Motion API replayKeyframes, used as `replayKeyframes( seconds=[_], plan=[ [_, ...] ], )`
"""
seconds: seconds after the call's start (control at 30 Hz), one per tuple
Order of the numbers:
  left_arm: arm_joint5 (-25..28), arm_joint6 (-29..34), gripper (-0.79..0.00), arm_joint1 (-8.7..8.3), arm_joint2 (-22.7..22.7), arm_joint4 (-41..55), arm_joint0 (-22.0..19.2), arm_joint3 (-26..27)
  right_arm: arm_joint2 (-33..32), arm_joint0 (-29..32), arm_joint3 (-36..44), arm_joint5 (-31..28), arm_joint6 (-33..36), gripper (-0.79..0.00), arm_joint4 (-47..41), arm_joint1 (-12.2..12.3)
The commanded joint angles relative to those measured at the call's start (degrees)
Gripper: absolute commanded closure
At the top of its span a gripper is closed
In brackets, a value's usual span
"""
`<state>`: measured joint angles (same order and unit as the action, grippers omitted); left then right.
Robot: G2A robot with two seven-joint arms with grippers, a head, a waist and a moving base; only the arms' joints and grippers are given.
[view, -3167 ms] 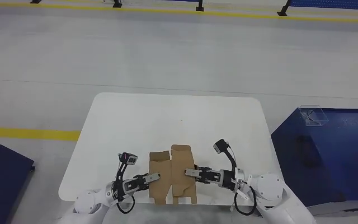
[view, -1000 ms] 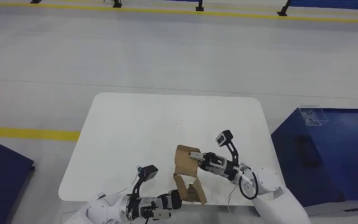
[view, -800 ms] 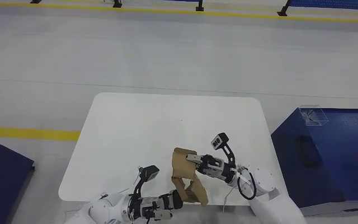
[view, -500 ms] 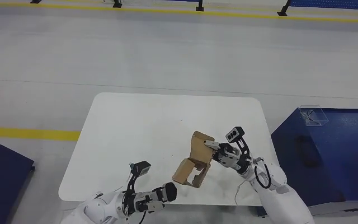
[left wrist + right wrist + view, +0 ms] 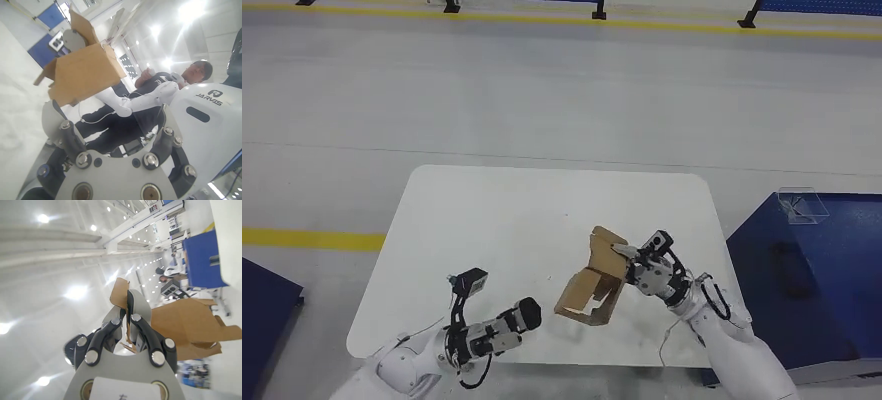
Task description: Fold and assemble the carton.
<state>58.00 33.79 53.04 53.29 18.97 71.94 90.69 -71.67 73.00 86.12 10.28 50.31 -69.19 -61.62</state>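
Observation:
The brown carton is opened into a tilted tube with loose flaps, lifted over the front right part of the white table. My right gripper is shut on an upper flap of the carton; the flap edge sits pinched between its fingers. My left gripper hovers near the table's front edge, left of the carton and apart from it. In the left wrist view that gripper is open with nothing between its fingers, and the carton hangs beyond it.
A blue bin stands off the table's right side, and another blue object sits at the far left on the floor. The table's back and left areas are bare white surface.
The carton was held up flat by both grippers; now it is opened up and lifted to the right by the right gripper. The left gripper let go and drew back to the left.

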Motion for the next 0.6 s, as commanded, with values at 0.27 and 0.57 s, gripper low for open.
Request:
replayKeyframes(
  seconds=[0.27,0.57],
  plan=[
    [-21.4,-49.1,-0.785,3.43,11.9,-88.2,16.1,17.4,3.0,-3.7,-8.5,28.1,-4.2,0.000,-24.5,-1.5],
    [-26.4,-52.7,-0.785,3.61,10.9,-95.2,17.5,17.5,3.6,-3.8,-8.7,30.8,-5.9,0.000,-27.2,-1.7]
  ],
)
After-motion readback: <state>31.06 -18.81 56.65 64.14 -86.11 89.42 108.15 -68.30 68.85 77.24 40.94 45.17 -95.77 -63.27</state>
